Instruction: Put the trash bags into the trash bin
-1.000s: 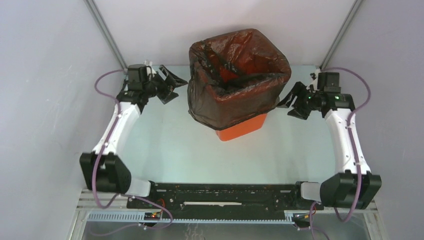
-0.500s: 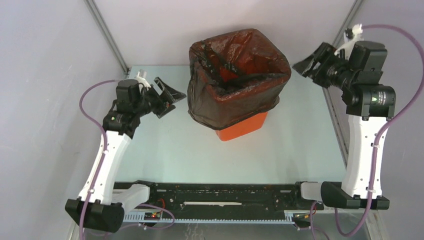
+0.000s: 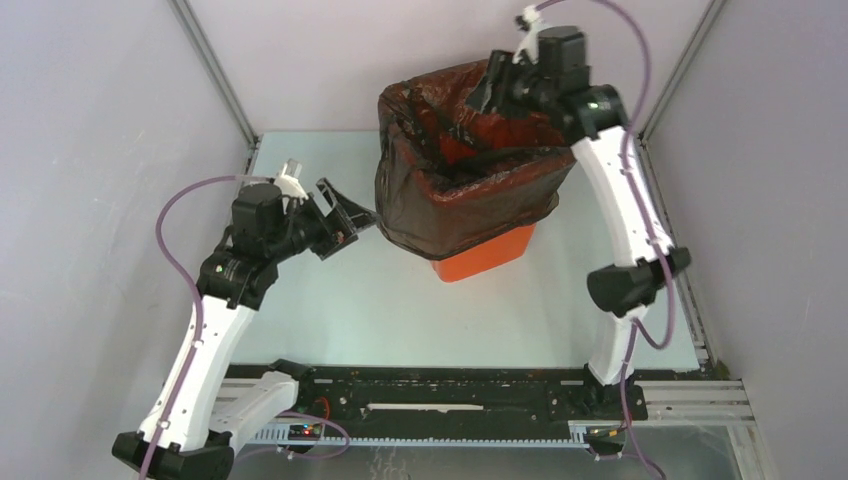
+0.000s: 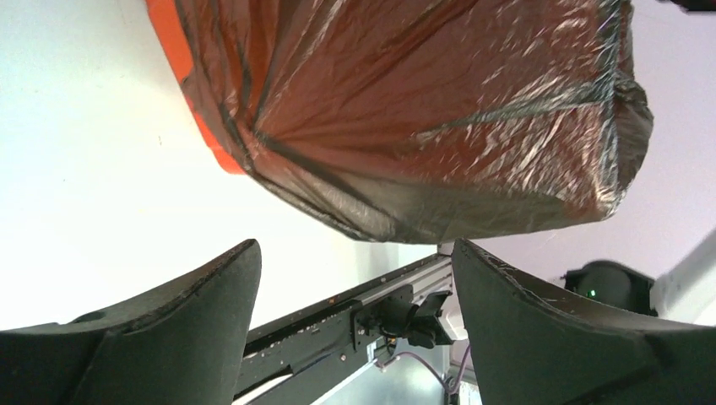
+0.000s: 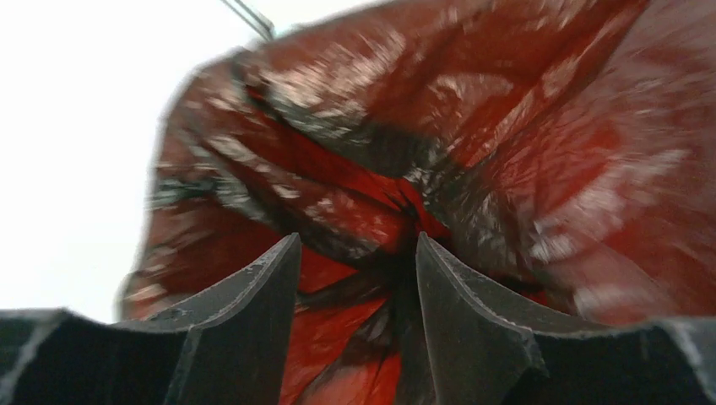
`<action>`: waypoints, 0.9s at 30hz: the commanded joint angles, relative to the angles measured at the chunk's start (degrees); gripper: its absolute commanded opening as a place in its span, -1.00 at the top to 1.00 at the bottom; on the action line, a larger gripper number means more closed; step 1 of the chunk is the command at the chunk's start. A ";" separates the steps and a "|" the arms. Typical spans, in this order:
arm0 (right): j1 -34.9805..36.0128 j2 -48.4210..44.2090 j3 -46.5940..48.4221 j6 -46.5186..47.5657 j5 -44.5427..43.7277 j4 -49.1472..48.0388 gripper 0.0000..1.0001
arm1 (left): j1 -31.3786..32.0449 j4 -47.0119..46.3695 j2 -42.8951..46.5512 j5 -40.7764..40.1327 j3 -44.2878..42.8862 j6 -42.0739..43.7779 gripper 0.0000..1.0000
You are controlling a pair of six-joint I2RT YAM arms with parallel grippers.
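The orange trash bin (image 3: 482, 260) stands at the table's middle back. The thin black trash bag (image 3: 470, 195) lines it, folded over the rim and draped down most of its sides; its loose folds sag into the mouth (image 5: 397, 202). My left gripper (image 3: 352, 212) is open and empty, just left of the bagged bin, whose side fills much of the upper left wrist view (image 4: 422, 110). My right gripper (image 3: 492, 82) is open and empty, raised over the bin's back right rim and looking down into the mouth.
The pale table (image 3: 330, 300) is bounded by grey walls on the left, right and back. The black base rail (image 3: 440, 390) runs along the near edge. Metal frame posts (image 3: 215, 70) rise at the back corners.
My right arm has swung up from the bin's right side to above its back rim. My left gripper has moved nearer and closer to the bin's left side.
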State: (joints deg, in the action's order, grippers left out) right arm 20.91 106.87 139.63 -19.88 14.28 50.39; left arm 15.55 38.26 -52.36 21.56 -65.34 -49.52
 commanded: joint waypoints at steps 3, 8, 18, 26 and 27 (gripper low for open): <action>4.11 6.84 1.83 4.99 -5.75 1.67 -0.20 | 0.36 4.16 4.47 -2.97 1.54 0.94 -0.76; 5.69 11.38 3.14 9.74 -24.32 4.81 -0.21 | 0.36 5.85 3.07 -2.61 -1.03 2.07 -0.75; 3.88 15.78 3.36 13.24 -36.46 3.21 -0.26 | 0.36 10.62 4.70 -4.52 -3.92 4.08 -0.75; 3.56 15.75 3.51 12.56 -40.09 4.86 -0.32 | 0.36 14.37 6.61 -5.59 -6.44 5.54 -0.75; 3.58 15.17 3.66 12.50 -36.49 4.84 -0.34 | 0.36 14.58 6.96 -5.68 -6.42 5.57 -0.76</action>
State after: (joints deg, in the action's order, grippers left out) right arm 25.06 123.55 140.33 -7.55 -23.66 55.27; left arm 15.64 50.96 -46.94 16.99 -68.12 -45.95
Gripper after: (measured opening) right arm 0.655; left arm 0.878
